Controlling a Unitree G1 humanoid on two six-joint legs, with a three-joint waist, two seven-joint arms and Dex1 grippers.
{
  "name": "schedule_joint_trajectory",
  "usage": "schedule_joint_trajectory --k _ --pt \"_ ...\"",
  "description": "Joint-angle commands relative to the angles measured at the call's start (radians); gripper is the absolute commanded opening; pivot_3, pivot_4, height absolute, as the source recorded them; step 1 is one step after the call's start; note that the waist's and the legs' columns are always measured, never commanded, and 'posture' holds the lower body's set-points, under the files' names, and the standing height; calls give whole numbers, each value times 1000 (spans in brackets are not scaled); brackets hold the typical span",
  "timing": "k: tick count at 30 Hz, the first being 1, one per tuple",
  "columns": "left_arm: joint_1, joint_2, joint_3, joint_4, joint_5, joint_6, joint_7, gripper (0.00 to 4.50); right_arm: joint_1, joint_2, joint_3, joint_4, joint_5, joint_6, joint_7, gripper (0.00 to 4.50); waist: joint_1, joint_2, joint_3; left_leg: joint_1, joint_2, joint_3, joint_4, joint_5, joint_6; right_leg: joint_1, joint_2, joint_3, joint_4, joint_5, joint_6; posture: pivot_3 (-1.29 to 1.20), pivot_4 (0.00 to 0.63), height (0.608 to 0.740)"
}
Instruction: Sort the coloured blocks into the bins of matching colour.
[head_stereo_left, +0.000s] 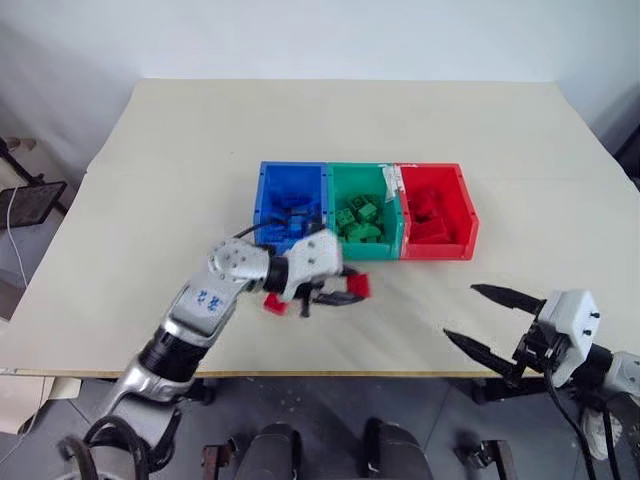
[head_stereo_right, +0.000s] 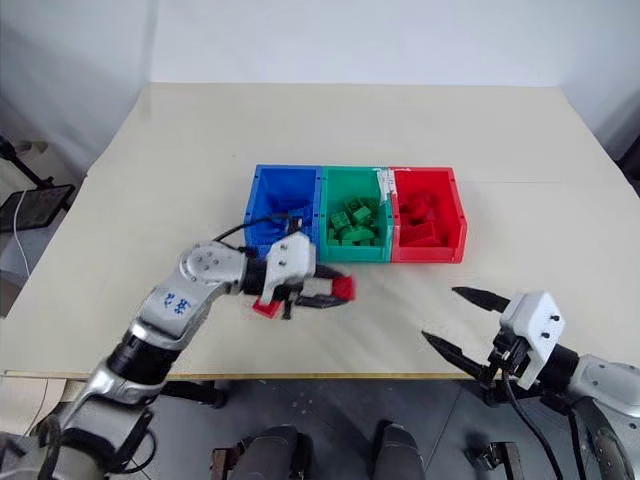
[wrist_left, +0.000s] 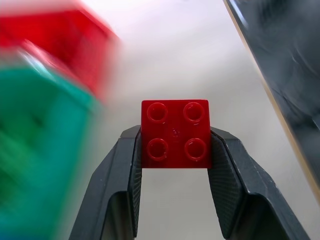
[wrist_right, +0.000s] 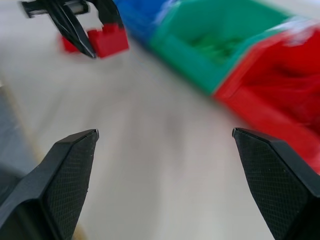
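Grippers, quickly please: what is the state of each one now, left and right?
Left gripper: closed on a red block, held between its fingers.
Right gripper: open, holding nothing.

The setting is appearing to be a robot test room or lab. A plain beige rectangular table is standing against bare white walls, carrying a row of joined blue, green and red plastic bins. Loose cables and black equipment are lying on the floor beside it.
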Motion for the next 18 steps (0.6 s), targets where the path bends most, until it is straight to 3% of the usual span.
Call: schedule_joint_trajectory --k 1,9,11,14,18 --pt "-199 -166 17 291 80 -173 195 1468 -9 64 -64 -54 -42 2 -170 4500 13 0 0 0 0 -1 1 0 0 1 0 -1 -1 0 0 0 150 740" --pt "-454 -339 23 906 160 -433 257 1468 -7 92 -47 -140 -59 47 -288 4500 -12 1 0 0 -1 3 -6 -1 3 0 0 -1 -7 2 2 0 150 740" --pt "-487 -356 44 984 161 -458 274 2264 -5 94 -40 -169 -53 61 -304 4500 -13 0 0 0 -1 3 -6 -1 3 0 0 -1 -7 2 2 0 150 740" --pt "-503 -368 68 1028 155 -531 260 3101 -7 99 -31 -191 -39 73 -317 4500 -14 0 0 0 -1 3 -6 -1 4 0 0 -1 -7 2 2 0 150 740" --pt "-466 -334 110 963 129 -616 200 4403 -25 96 2 -178 -51 68 -310 4500 -13 0 0 -1 -1 2 -5 -1 4 0 0 -1 -7 2 2 0 150 740"
